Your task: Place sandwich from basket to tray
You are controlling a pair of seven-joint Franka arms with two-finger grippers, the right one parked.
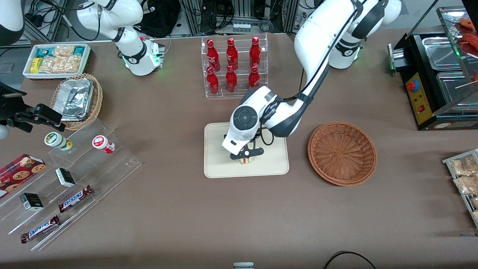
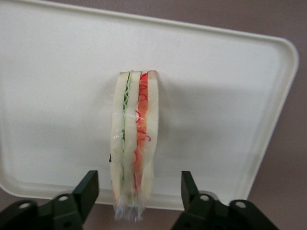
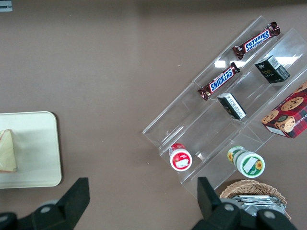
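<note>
Since the sandwich (image 2: 133,143) is soft, light and film-wrapped, it probably crushes easily, so its flat bread faces look like the safest hold; it stands on the tray (image 1: 216,164), cut edge up, with the gripper (image 2: 139,194) just above, fingers spread clear, arm reaching downward, basket (image 1: 341,153) empty

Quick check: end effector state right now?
Left end effector: open over the tray, fingers apart on either side of the sandwich, not clamping it.
</note>
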